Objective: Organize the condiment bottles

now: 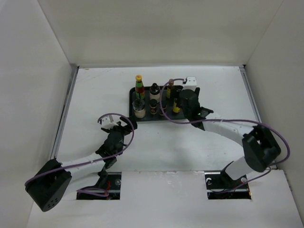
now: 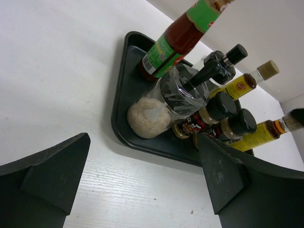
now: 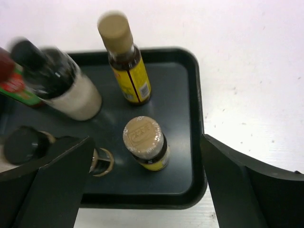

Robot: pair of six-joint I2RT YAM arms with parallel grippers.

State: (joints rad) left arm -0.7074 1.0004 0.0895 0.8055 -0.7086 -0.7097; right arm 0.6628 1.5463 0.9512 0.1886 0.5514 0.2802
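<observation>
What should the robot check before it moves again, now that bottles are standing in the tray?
1. Right fingers open: ok.
2. Tan-capped bottle upright in the tray, touching neither finger: ok.
3. Short black-capped bottle clear of the right fingers: cannot tell, it sits very close.
4. Left fingers open and empty: ok.
5. Every bottle inside the tray: cannot tell, the right arm hides part of it from above.

condiment bottles [image 1: 139,88] | all upright | grouped together | on black tray [image 3: 183,95]
</observation>
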